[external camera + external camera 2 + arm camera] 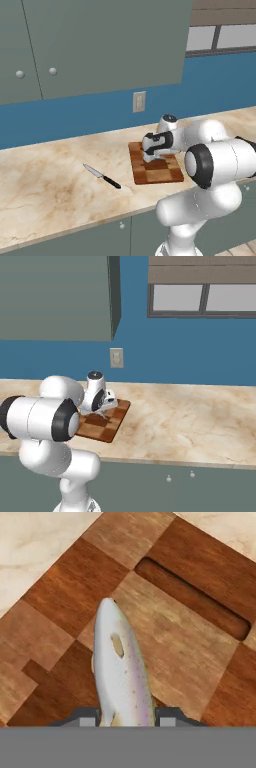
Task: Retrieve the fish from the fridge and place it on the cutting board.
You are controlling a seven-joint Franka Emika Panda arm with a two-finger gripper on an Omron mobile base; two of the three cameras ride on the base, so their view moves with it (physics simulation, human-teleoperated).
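The slim, pale silvery-grey fish [121, 672] is held between the 2 dark fingertips [82, 717] of the white arm's gripper [127, 718], whose jaws are closed on its sides. Its long axis runs away from the hand, and the tapered free end points at the rectangular checkered wooden cutting board [185, 647] below. The hand view shows the board's dark oblong handle slot [192, 599]. The left base view shows a black-handled steel knife [102, 176] lying on the beige marble counter [45, 185], apart from the board [162, 174].
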